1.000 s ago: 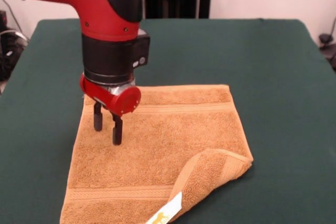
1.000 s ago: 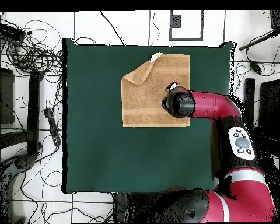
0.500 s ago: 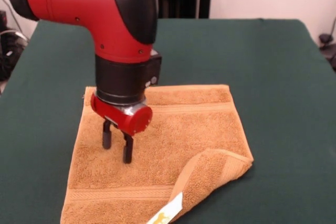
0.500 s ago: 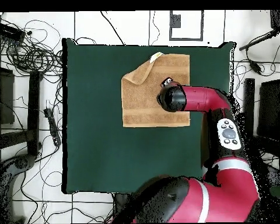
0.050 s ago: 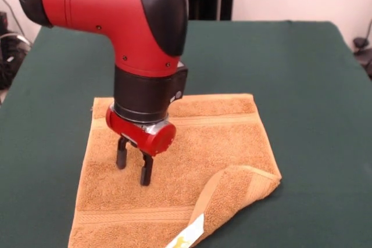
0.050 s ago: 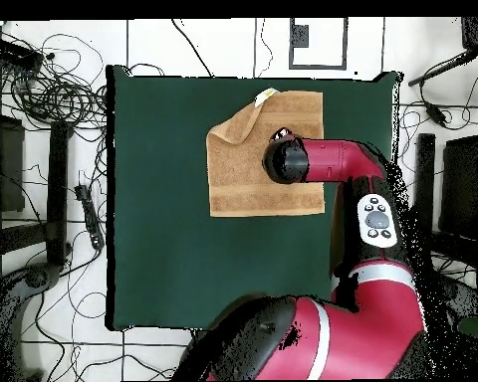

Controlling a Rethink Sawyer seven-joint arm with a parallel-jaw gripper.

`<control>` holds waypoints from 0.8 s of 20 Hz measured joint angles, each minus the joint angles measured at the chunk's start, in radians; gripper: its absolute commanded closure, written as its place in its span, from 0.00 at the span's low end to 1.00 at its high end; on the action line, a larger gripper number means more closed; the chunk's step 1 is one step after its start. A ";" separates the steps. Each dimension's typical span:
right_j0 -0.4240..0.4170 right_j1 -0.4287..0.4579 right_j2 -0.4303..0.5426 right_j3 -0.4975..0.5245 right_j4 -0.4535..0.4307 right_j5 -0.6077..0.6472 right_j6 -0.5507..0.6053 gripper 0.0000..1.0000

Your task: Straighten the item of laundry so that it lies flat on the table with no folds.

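— Front view first: why is the gripper [image 5: 133,168] parked over the middle of the towel [image 5: 192,149]?

— My guess is it's on its way to the folded corner [image 5: 241,185]. That corner is doubled back over the cloth, off to the side of the gripper and nearer the camera, with the white tag [image 5: 187,237] poking out below it. Its fingers [image 5: 146,171] stand apart with nothing between them, tips just above the terry or barely on it; I can't say which.

— And the rest of the towel?

— Flat, as far as I can see. One woven band runs behind the gripper, another in front of it near the towel's edge. Green table [image 5: 314,74] all round, well clear, so there's plenty of room to pull that corner out.

— Overhead view, then?

— The arm's black wrist [image 6: 283,161] covers the gripper, so no help on the fingers. The towel sits toward the table's far edge from the base, the turned-over corner beyond the wrist and to its side. Cables [image 6: 44,85] tangle over the floor beside the table.
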 measured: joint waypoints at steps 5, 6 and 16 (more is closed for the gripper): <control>0.004 0.010 0.000 -0.015 0.005 0.001 0.000 0.00; 0.004 0.011 -0.001 -0.015 0.006 0.002 0.000 0.00; 0.003 0.010 -0.001 -0.015 0.007 0.003 0.000 0.00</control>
